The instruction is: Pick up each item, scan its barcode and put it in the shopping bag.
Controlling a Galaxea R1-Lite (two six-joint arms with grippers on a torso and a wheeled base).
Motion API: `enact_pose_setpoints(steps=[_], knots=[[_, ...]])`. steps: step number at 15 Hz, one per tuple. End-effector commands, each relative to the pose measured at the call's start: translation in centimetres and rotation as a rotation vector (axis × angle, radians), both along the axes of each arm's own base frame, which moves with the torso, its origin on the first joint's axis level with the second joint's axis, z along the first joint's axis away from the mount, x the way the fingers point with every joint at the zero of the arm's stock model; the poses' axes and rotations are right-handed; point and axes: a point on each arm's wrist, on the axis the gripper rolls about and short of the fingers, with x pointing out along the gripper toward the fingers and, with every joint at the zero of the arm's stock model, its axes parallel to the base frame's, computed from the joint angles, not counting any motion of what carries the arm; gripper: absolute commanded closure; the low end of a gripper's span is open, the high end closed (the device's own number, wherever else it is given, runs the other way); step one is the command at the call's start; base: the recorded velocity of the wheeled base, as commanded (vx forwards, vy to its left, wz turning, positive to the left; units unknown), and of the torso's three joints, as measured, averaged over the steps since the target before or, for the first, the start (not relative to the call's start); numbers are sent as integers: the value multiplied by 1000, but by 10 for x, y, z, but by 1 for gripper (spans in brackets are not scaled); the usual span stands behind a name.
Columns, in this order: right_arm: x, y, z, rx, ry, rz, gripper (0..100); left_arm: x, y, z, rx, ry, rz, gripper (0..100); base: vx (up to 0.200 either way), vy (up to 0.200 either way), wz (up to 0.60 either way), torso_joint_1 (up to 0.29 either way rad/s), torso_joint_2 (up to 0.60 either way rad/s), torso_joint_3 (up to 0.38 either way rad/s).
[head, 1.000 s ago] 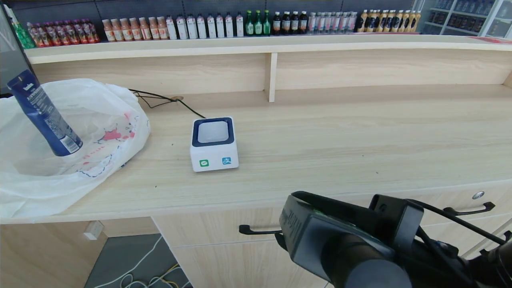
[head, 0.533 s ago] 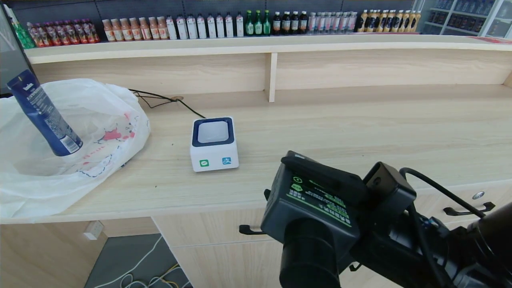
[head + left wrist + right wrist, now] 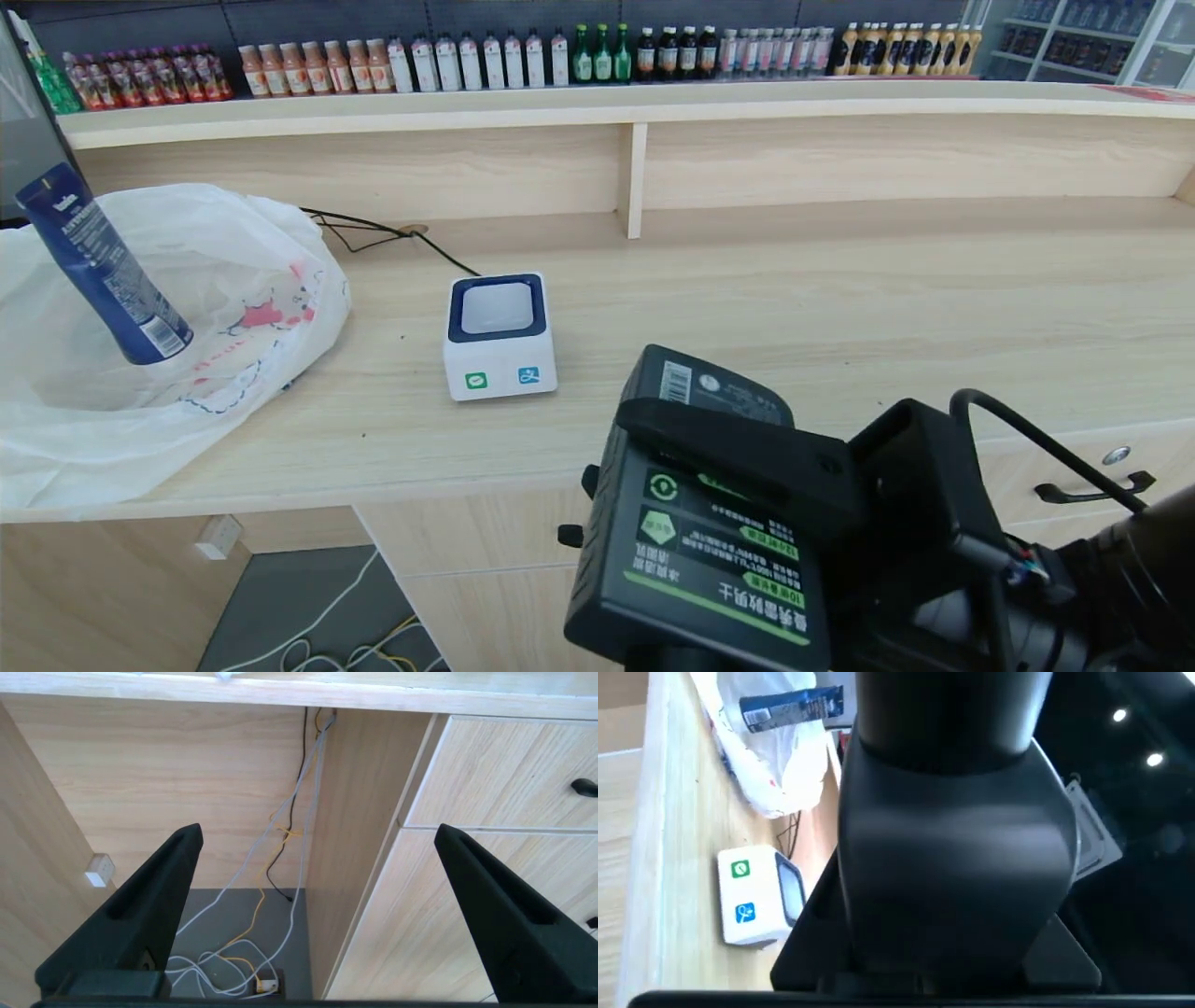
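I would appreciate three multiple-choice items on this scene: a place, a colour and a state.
1. Where is the dark blue plastic tube? A. In the white plastic shopping bag. B. In a drawer. C. On the floor.
2. What colour frames the white cube-shaped scanner's top window? A. Red. B. Dark blue. C. Yellow.
3. The right gripper is: A. Open. B. Shut on a glass bottle. C. Shut on the black green-labelled container.
Answers: A, the tube stands in the bag; B, a blue border rings the window; C, its fingers clamp the container.
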Motion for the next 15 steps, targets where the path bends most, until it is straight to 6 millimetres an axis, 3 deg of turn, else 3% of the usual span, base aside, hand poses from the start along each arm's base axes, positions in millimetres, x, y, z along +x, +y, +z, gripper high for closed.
enact_pose_setpoints(steps=[1, 2, 6, 15], knots=[[6, 12, 12, 24, -103, 20, 100, 0, 0, 0, 0, 0, 0, 0, 0, 0, 0, 0, 0, 0], [8, 17, 24, 46, -235, -22, 100, 0, 0, 0, 2, 0, 0, 0, 0, 0, 0, 0, 0, 0], [6, 22, 28, 48, -323, -39, 100, 0, 0, 0, 2, 0, 0, 0, 0, 0, 0, 0, 0, 0], [-3, 17, 32, 49, -405, -67, 100, 0, 0, 0, 0, 0, 0, 0, 0, 0, 0, 0, 0, 0]])
